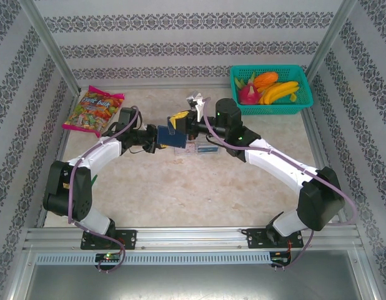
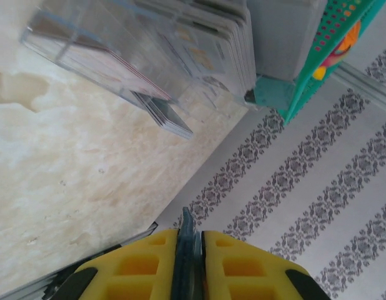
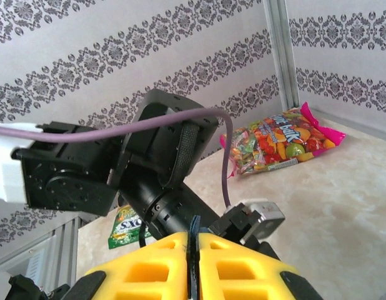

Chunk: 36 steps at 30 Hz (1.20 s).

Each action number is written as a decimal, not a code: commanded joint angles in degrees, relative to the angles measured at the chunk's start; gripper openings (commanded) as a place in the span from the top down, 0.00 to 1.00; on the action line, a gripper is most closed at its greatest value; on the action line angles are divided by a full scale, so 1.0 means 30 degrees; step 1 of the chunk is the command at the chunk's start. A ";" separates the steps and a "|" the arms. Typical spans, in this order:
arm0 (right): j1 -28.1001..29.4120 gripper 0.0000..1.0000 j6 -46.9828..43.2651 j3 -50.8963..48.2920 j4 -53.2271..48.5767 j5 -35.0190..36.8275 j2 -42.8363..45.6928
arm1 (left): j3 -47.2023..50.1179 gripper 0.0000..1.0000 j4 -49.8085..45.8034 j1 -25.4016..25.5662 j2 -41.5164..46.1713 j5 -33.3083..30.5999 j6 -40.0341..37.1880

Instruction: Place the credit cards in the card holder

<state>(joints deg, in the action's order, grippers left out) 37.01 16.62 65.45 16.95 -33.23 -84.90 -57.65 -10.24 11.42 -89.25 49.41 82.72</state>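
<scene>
Where my arms meet: top view centre
Left gripper (image 2: 188,240): clamped on card holder (image 1: 168,135)
Right gripper (image 3: 194,240): clamped on it too

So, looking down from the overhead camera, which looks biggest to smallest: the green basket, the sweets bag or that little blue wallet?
1. teal basket, the largest.
2. candy bag, clearly smaller than the basket.
3. card holder, partly hidden, still plainly the smallest.

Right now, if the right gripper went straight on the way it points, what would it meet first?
Probably the left arm's black wrist, which stands directly ahead of the right gripper in its wrist view. How far ahead is unclear.
</scene>
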 commanded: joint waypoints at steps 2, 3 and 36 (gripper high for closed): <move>0.0074 0.88 0.0273 -0.1045 0.0264 -0.0022 0.0936 | -0.1981 0.94 -0.5456 -0.0607 0.1091 -0.2678 -0.4099; 0.0077 0.87 0.0393 -0.1356 0.0337 -0.0053 0.1005 | -0.2151 0.96 -0.6040 -0.0653 0.1347 -0.3424 -0.4587; 0.2282 0.38 1.9737 0.0107 -0.2059 0.2061 -0.3379 | 0.4559 1.00 0.1311 0.6649 0.7140 -3.0319 -1.0817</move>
<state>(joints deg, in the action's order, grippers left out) 43.62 68.47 62.87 10.48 -27.66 -93.17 -43.68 -10.31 30.30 -67.66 -36.40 53.36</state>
